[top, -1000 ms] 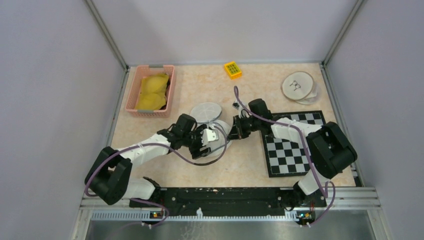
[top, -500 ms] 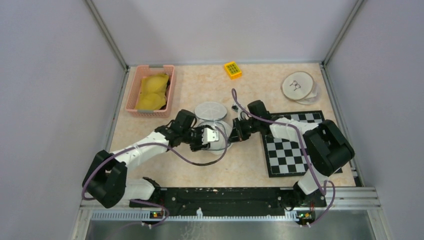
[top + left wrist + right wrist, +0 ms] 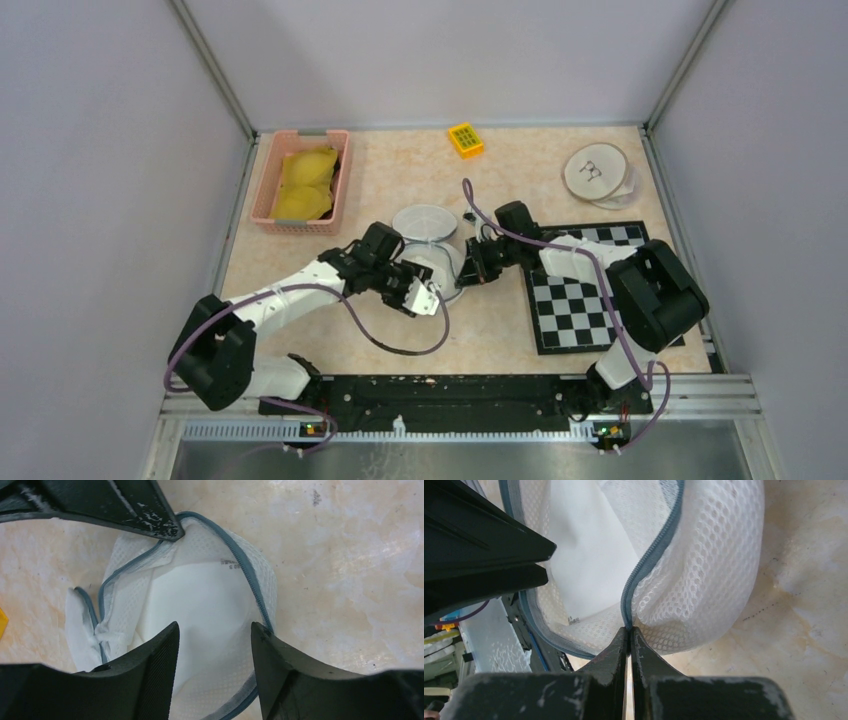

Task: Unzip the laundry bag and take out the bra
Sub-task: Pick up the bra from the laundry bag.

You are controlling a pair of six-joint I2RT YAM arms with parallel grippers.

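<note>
Right gripper [image 3: 629, 630] is squeezed tight on the grey zip edge of the laundry bag [image 3: 704, 580], which lies on the table [image 3: 500, 180] between both grippers. Left gripper [image 3: 212, 627] hangs over the bag's open mouth with its fingers apart, holding nothing. The white bra [image 3: 200, 595] sits inside the bag, but mesh folds and fingers hide most of it, and the zip pull cannot be made out.
</note>
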